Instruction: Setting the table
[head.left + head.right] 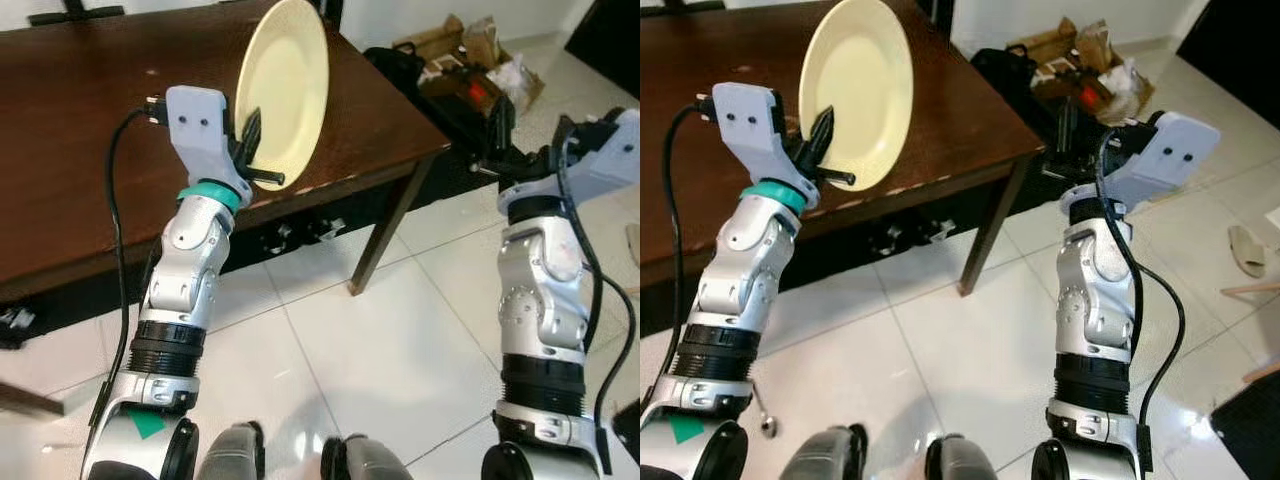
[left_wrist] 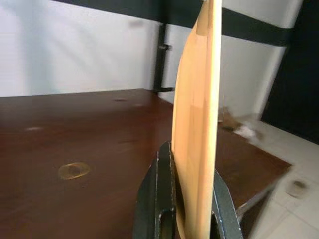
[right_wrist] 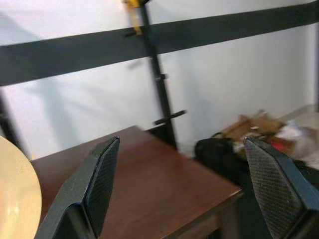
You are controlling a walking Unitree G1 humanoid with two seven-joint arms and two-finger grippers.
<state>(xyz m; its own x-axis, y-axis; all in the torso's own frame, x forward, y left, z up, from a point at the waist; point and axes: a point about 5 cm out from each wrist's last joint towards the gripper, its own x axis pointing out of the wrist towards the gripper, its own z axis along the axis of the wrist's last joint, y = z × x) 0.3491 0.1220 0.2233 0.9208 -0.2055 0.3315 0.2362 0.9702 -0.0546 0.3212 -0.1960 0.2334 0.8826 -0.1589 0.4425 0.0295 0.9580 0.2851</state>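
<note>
A pale yellow plate (image 1: 283, 90) stands on edge above the near right part of the dark wooden table (image 1: 90, 150). My left gripper (image 1: 255, 160) is shut on the plate's lower rim; the left wrist view shows the plate (image 2: 199, 114) edge-on, clamped between both black fingers (image 2: 158, 199). My right gripper (image 1: 1072, 135) is raised off to the right of the table's corner, over the floor, open and holding nothing. In the right wrist view its two fingers (image 3: 94, 189) are spread wide, with the table's corner (image 3: 164, 184) beyond them.
Cardboard boxes, bags and clutter (image 1: 470, 60) lie on the floor past the table's right corner. White tiled floor (image 1: 390, 340) spreads below and to the right. A slipper (image 1: 1248, 248) lies at the far right. A black stand (image 3: 159, 74) rises against the wall behind the table.
</note>
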